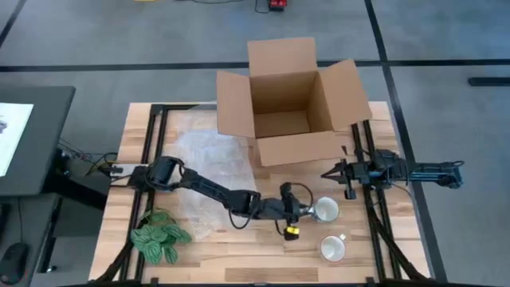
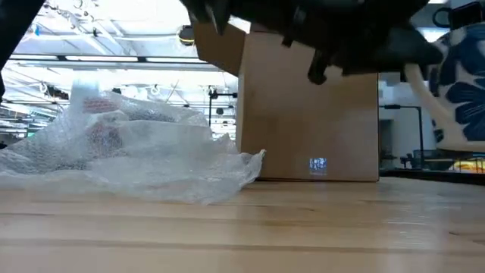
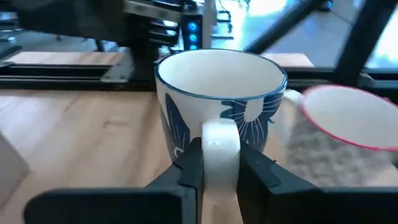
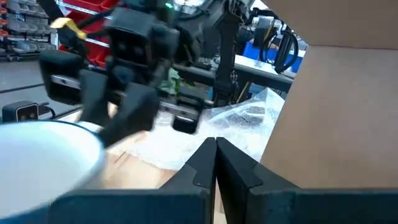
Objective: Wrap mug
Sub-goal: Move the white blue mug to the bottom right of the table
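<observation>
A white mug with a blue leaf pattern [image 1: 325, 210] hangs upright over the table's near right part, held by my left gripper [image 1: 309, 210], which is shut on it. In the left wrist view the mug [image 3: 221, 81] fills the middle. The low view shows the mug [image 2: 462, 83] above the tabletop. A crumpled sheet of bubble wrap [image 1: 209, 155] lies on the table left of the box. My right gripper [image 1: 331, 172] hovers shut and holds nothing, near the box's front right corner. My left gripper pinches the mug's handle [image 3: 221, 142] between its two fingers [image 3: 189, 168], one on each side of the loop. The fingers come level from the table's left. The mug stays upright, mouth up, lifted clear of the table.
An open cardboard box [image 1: 291, 104] stands at the table's far middle. A second mug with a red rim [image 1: 333, 248] stands near the front edge, right beside the held one. A green plant [image 1: 159, 237] lies at the near left. Black rails [image 1: 381, 215] run along both sides.
</observation>
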### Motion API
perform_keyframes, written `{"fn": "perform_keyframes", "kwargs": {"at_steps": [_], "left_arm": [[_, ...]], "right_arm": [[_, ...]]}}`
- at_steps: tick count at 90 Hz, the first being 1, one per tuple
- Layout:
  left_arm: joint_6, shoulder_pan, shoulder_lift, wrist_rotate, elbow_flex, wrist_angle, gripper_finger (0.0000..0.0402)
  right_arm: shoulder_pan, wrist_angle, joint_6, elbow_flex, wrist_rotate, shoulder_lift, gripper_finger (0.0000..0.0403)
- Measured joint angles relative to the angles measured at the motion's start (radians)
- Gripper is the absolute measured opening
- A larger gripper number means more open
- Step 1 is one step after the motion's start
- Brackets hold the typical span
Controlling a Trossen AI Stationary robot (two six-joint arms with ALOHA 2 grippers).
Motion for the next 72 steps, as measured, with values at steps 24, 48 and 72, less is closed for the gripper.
{"fn": "perform_keyframes", "kwargs": {"at_steps": [24, 48, 72], "left_arm": [[-0.033, -0.042, 0.001, 0.033, 0.009, -0.04, 0.0037], [-0.077, -0.042, 0.001, 0.033, 0.008, -0.105, 0.0037], [-0.099, -0.043, 0.002, 0.036, 0.007, -0.145, 0.0047]], "right_arm": [[0.0, 0.0, 0.0, 0.0, 0.0, 0.0, 0.0], [0.0, 0.0, 0.0, 0.0, 0.0, 0.0, 0.0], [0.0, 0.0, 0.0, 0.0, 0.0, 0.0, 0.0]]}}
